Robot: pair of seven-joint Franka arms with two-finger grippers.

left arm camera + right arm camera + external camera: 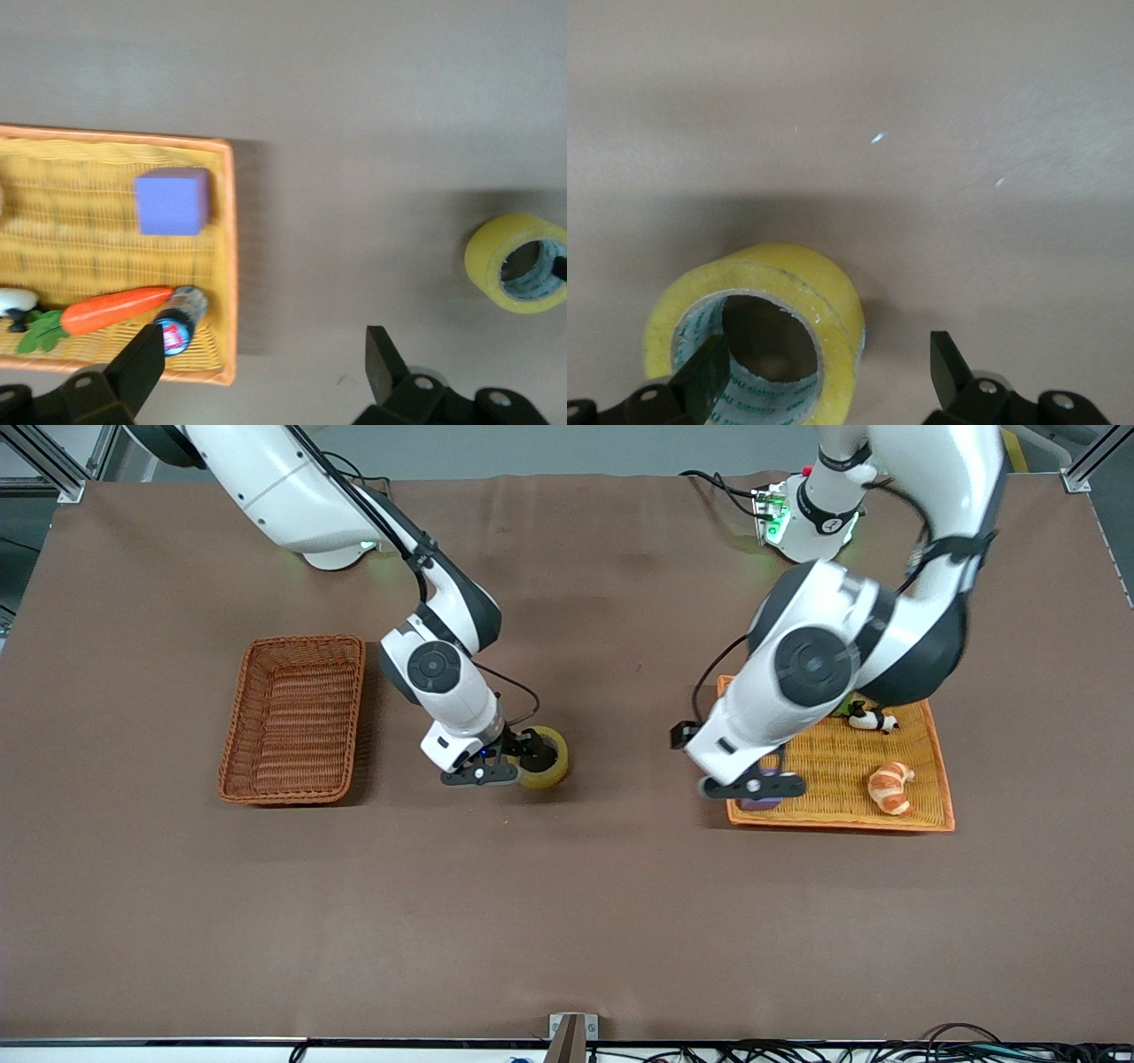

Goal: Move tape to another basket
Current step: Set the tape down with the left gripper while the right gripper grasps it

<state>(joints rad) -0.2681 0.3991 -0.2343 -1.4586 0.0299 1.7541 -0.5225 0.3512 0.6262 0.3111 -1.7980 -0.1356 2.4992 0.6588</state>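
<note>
The tape [544,758], a yellowish roll with a grey core, lies on the brown table cloth between the basket and the orange tray. My right gripper [521,758] is low at the tape and open. In the right wrist view one finger [704,376] is inside the core of the tape [780,292] and the other finger [948,367] is outside its wall. The reddish-brown wicker basket [297,717] stands empty toward the right arm's end. My left gripper [753,784] hangs open and empty over the tray's edge [229,248]. The tape also shows in the left wrist view [496,257].
The flat orange-yellow tray [842,821] holds a croissant toy [890,786], a black-and-white toy [873,719], a purple block [173,202], a carrot [115,310] and a small bottle [182,319]. Bare cloth lies between tape and basket.
</note>
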